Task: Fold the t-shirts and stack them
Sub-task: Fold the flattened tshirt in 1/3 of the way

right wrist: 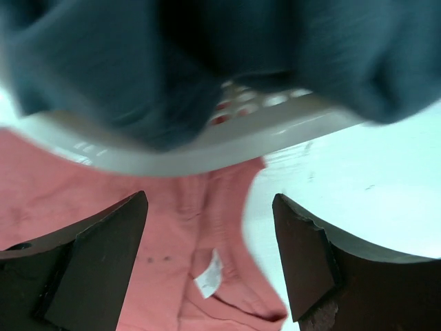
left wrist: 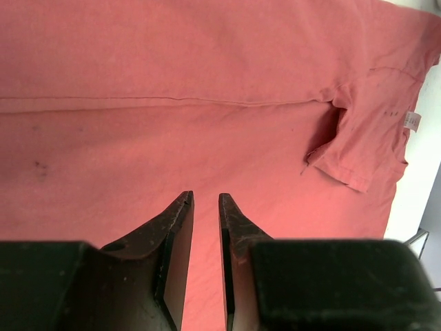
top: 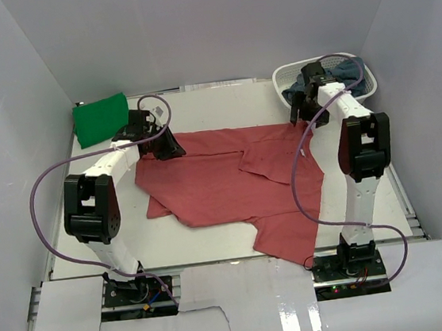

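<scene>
A salmon-red t-shirt [top: 223,183] lies spread and rumpled across the middle of the table. My left gripper [top: 171,147] hovers over its back left part. In the left wrist view the gripper [left wrist: 205,196] has only a narrow gap between its jaws, with nothing in it, above the red cloth [left wrist: 207,69]. My right gripper [top: 302,116] is wide open over the shirt's back right edge, beside the basket. In the right wrist view the gripper [right wrist: 210,198] is above the collar with a white label [right wrist: 210,276]. A green t-shirt [top: 100,119] lies folded at the back left. Grey-blue t-shirts [top: 346,71] fill the basket.
The white lattice basket [top: 283,78] stands at the back right corner; its rim [right wrist: 207,148] is just ahead of my right gripper, with grey-blue cloth [right wrist: 138,69] hanging over it. White walls close in the table on three sides. Purple cables loop off both arms.
</scene>
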Controlling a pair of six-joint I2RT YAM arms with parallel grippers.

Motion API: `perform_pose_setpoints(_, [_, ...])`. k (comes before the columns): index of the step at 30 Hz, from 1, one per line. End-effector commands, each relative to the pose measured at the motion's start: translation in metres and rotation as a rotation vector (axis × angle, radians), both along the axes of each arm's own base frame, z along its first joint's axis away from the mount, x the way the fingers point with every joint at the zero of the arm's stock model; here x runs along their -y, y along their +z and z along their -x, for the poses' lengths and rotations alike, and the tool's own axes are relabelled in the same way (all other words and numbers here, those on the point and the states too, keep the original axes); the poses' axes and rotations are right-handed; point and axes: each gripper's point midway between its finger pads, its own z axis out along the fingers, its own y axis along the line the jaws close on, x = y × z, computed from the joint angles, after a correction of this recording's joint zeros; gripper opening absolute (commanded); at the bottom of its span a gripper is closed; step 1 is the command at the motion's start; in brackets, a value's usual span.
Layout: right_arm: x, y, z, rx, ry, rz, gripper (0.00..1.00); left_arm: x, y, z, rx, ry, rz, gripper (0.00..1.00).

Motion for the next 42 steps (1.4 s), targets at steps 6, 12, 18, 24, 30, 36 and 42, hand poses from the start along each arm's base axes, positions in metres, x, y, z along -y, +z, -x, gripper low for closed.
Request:
perform_pose_setpoints(6, [0.046, 0.021, -0.038, 0.076, -0.074, 0.053, 0.79, -0.002, 0.027, 0.003, 0.066, -0.015, -0.013, 0.32])
perform_pose_setpoints(12, [0.061, 0.021, -0.064, 0.115, -0.103, 0.053, 0.79, -0.005, 0.023, 0.007, 0.065, -0.017, -0.029, 0.32])
perform_pose_setpoints(18, [0.082, 0.017, -0.08, 0.138, -0.141, 0.041, 0.8, -0.007, 0.021, 0.008, 0.062, -0.018, -0.038, 0.32])
perform_pose_setpoints(24, [0.096, 0.018, -0.097, 0.18, -0.154, 0.005, 0.81, -0.007, 0.021, 0.009, 0.062, -0.019, -0.04, 0.33])
perform_pose_setpoints(30, [0.101, 0.033, -0.109, 0.239, -0.15, -0.005, 0.82, -0.008, 0.025, 0.01, 0.071, -0.019, -0.042, 0.33])
perform_pose_setpoints(36, [0.079, 0.056, -0.093, 0.247, -0.11, -0.075, 0.81, -0.006, 0.032, 0.012, 0.073, -0.022, -0.026, 0.33])
perform_pose_setpoints(42, [-0.005, 0.085, -0.023, 0.223, 0.076, -0.21, 0.8, -0.011, 0.045, 0.023, 0.09, -0.009, -0.045, 0.33])
